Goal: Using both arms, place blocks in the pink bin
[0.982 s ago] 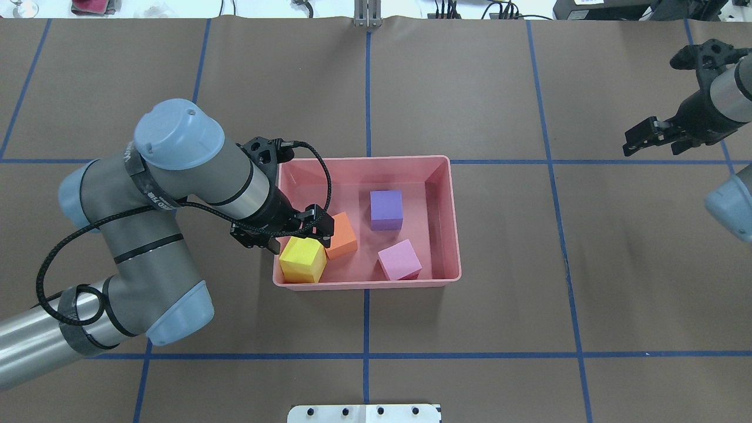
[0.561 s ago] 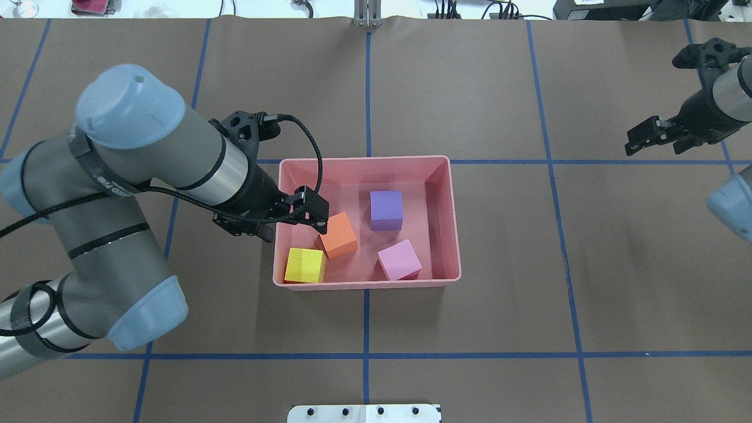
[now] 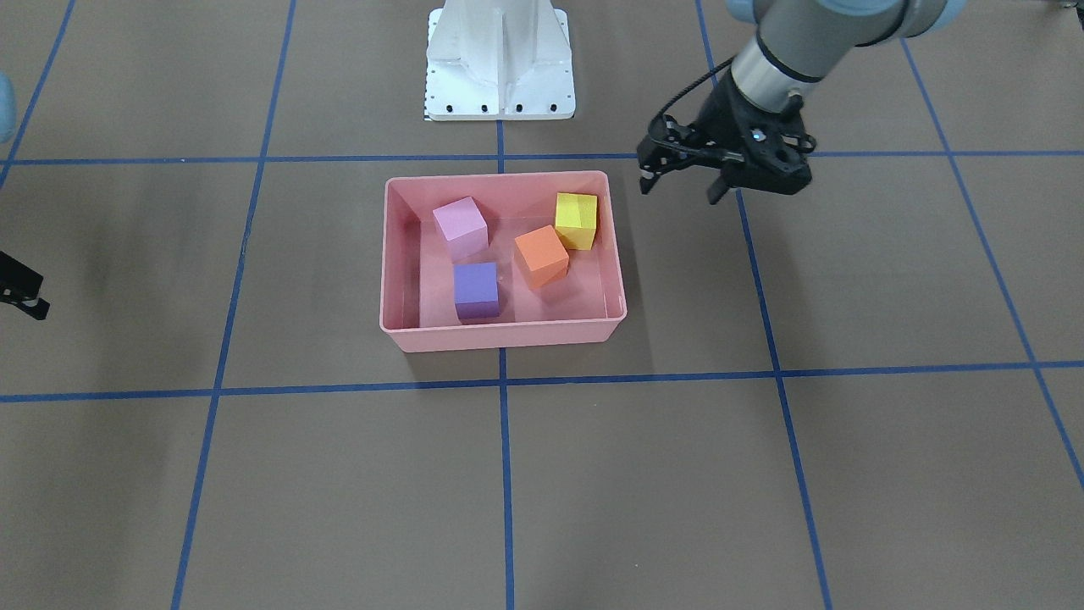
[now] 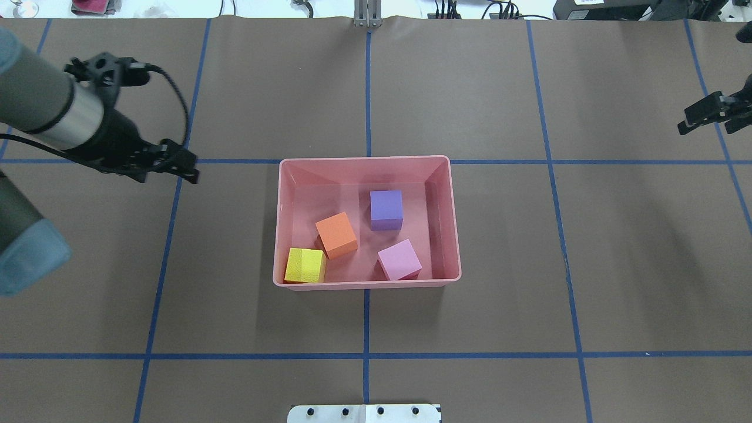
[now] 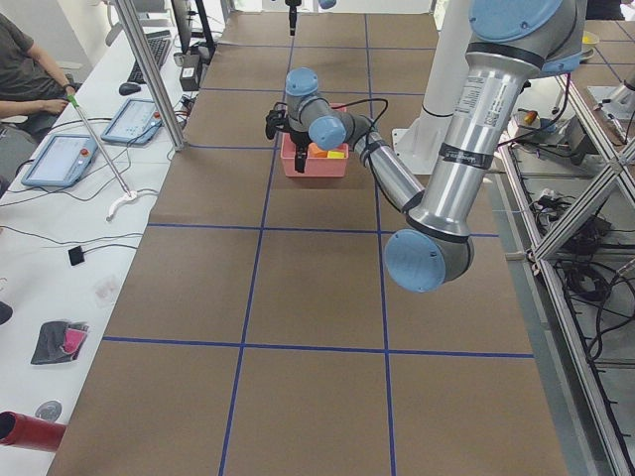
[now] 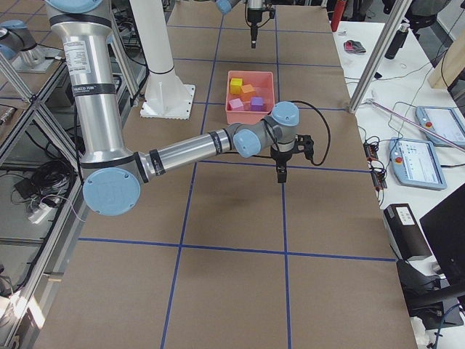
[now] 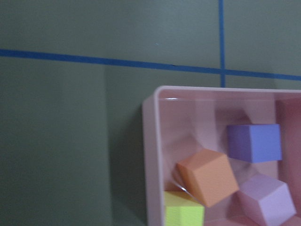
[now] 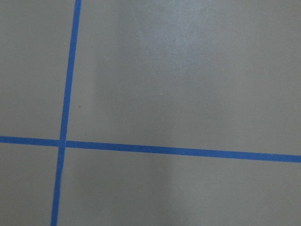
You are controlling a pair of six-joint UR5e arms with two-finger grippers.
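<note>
The pink bin [image 4: 364, 159] sits mid-table. All the blocks lie inside it: yellow [image 4: 305, 265] in the near-left corner, orange [image 4: 336, 235] beside it, purple [image 4: 386, 210] and pink-lilac [image 4: 399, 259]. The front view shows the bin [image 3: 500, 337] with yellow [image 3: 576, 220], orange [image 3: 541, 256], purple [image 3: 476, 290] and pink-lilac [image 3: 460, 227]. My left gripper [image 4: 169, 174] is open and empty, above the table left of the bin, right of it in the front view [image 3: 682, 188]. My right gripper [image 4: 705, 126] is open and empty at the far right edge. The left wrist view shows the bin's corner [image 7: 149, 155].
The white pedestal base [image 3: 500, 63] stands on the robot's side of the bin. Blue tape lines grid the brown table. A seated operator [image 5: 25, 69] and tablets are on a side bench beyond the table's far edge.
My left gripper had already let go of the yellow block, which now rests in the bin, and has since pulled back left, away from the bin. My right gripper drew further right.
</note>
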